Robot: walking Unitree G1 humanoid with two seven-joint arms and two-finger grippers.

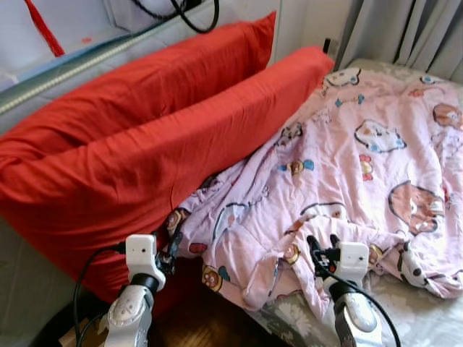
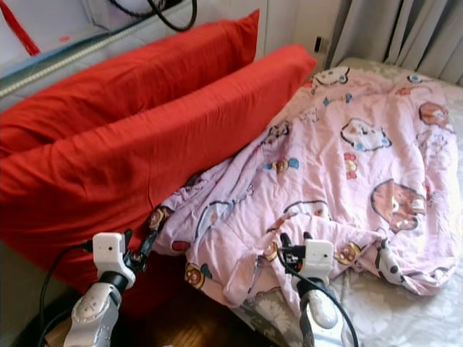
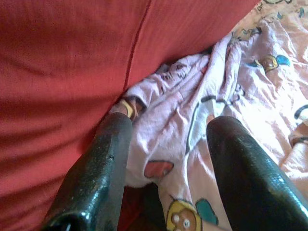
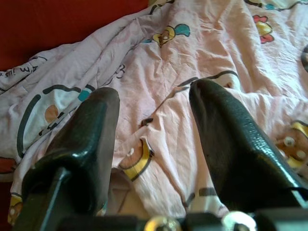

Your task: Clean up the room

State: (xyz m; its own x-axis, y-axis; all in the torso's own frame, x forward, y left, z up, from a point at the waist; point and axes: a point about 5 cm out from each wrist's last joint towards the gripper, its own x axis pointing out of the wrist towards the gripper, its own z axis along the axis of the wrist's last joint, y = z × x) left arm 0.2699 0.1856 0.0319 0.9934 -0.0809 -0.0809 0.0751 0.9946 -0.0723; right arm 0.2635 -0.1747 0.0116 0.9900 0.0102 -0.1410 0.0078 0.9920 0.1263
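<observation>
A pink cartoon-print quilt point(image 1: 362, 166) lies rumpled across the bed, its near edge hanging off the bed's corner. Two long red pillows point(image 1: 145, 144) lean against the wall on the left, touching the quilt's edge. My left gripper point(image 1: 172, 249) is open at the quilt's left hem where it meets the lower red pillow point(image 3: 57, 72); the hem point(image 3: 163, 130) sits between its fingers point(image 3: 103, 168). My right gripper point(image 1: 323, 248) is open over the quilt's near fold point(image 4: 154, 130), with cloth between its fingers point(image 4: 231, 144).
A patterned grey mattress sheet point(image 1: 419, 311) shows at the lower right. Dark wooden floor point(image 1: 195, 325) lies below the bed corner. Grey curtains point(image 1: 405, 32) hang at the back right. A black cable point(image 1: 188, 14) loops on the ledge behind the pillows.
</observation>
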